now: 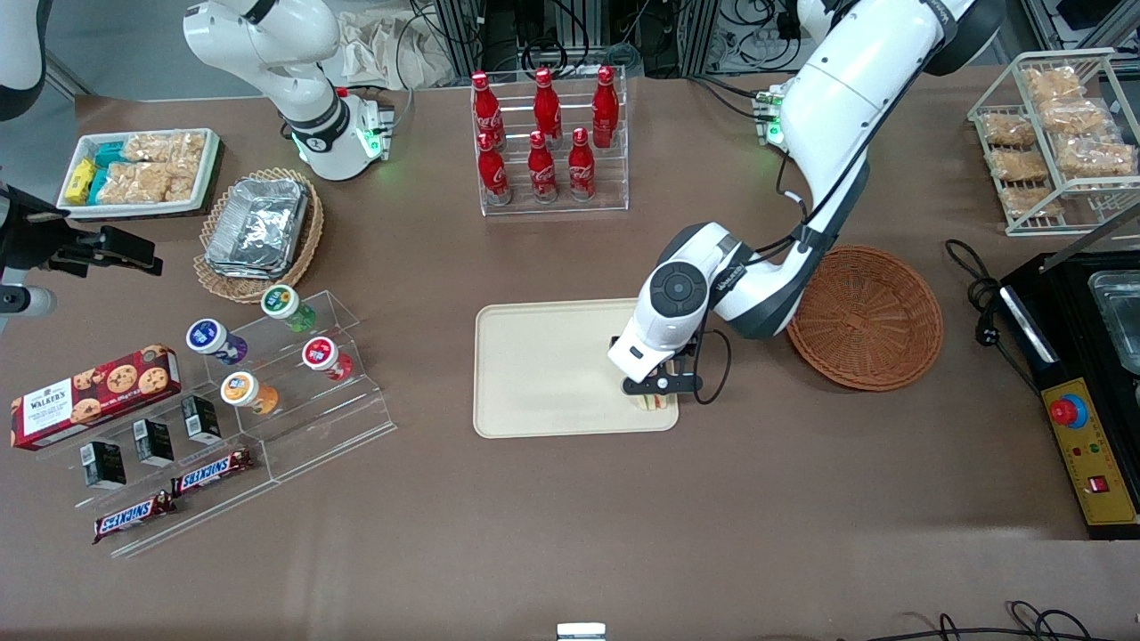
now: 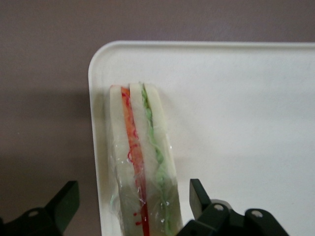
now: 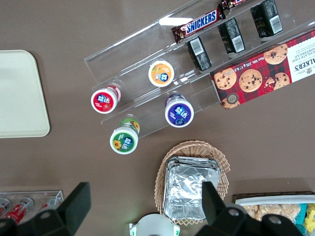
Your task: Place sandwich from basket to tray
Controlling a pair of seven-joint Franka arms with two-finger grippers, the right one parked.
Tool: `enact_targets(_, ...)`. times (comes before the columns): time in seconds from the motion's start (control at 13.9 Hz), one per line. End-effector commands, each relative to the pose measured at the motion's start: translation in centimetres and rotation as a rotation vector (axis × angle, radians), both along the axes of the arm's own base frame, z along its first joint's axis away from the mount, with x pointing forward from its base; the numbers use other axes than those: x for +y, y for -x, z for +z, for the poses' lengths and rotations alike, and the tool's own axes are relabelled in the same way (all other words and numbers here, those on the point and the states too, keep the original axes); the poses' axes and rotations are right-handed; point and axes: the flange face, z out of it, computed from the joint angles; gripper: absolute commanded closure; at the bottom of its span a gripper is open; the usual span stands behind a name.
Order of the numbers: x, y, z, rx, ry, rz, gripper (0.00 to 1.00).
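The sandwich [image 2: 142,157], a clear-wrapped wedge with red, orange and green layers, stands on its edge in a corner of the cream tray [image 2: 236,123]. In the front view the sandwich [image 1: 653,403] sits at the tray's [image 1: 534,374] corner nearest the camera, toward the working arm's end. My gripper [image 1: 656,392] hovers right over it. The gripper [image 2: 132,201] is open, one finger on each side of the sandwich with a gap between each finger and the wrap. The reddish-brown wicker basket [image 1: 866,318] lies empty beside the tray, toward the working arm's end.
A clear rack of red cola bottles [image 1: 545,142] stands farther from the camera than the tray. A tan basket with foil containers [image 1: 258,233] and a stepped acrylic stand of cups and snacks [image 1: 258,374] lie toward the parked arm's end. A black machine [image 1: 1082,374] flanks the basket.
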Motion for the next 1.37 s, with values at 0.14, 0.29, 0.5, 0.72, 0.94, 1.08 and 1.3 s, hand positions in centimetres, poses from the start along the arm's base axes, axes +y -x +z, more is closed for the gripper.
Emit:
enact_targets(0.14,2.4,-1.7,8.6,-0.065,-0.045,0.077,0.01)
enact_targets(0.29,4.3,-1.9,12.0,-0.045,-0.084,0.085,0.01)
enact_targets(0.5,8.7,-2.2,16.0,-0.056,-0.102,0.069,0.01)
enact_targets(0.72,14.3,-2.2,22.5,-0.042,-0.081,-0.06,0.01)
enact_targets(0.94,22.2,-2.7,27.4,-0.042,-0.023,-0.137,0.01)
enact_targets(1.08,27.2,-2.7,29.9,-0.055,0.027,-0.142,0.01)
enact_targets(1.3,34.0,-2.6,31.6,-0.064,0.037,-0.236,0.01)
